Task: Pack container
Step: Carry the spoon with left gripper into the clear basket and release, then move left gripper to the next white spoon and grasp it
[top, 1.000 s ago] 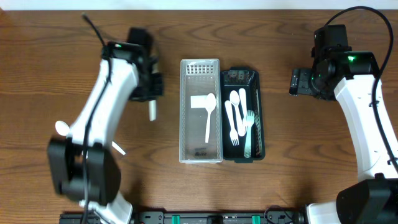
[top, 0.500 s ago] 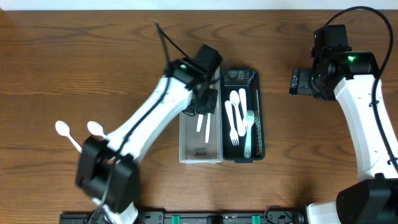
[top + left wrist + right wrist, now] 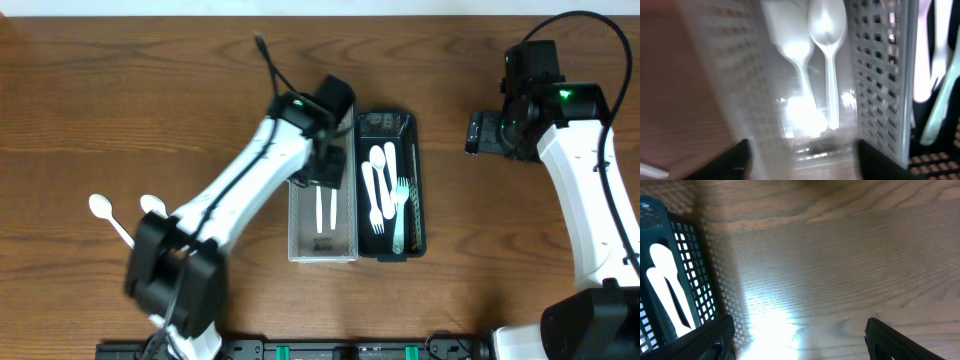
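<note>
A clear perforated container (image 3: 296, 230) stands mid-table with a black basket (image 3: 417, 200) against its right side. My left gripper (image 3: 328, 172) hovers open over the clear container. In the left wrist view its jaws (image 3: 805, 160) stand wide with nothing between them, and two white spoons (image 3: 827, 25) lie side by side on the container floor ahead of them. Several white spoons (image 3: 378, 170) and forks (image 3: 401, 190) fill the black basket. My right gripper (image 3: 480, 132) is open over bare wood to the right of the basket (image 3: 670, 280).
Two loose white spoons (image 3: 100, 207) (image 3: 152, 205) lie on the wooden table at the left, partly behind my left arm's base. The table's far edge runs along the top of the overhead view.
My left arm swung from the table's left side to over the clear container with a white spoon, then opened and let it go inside. The right arm has not moved.
</note>
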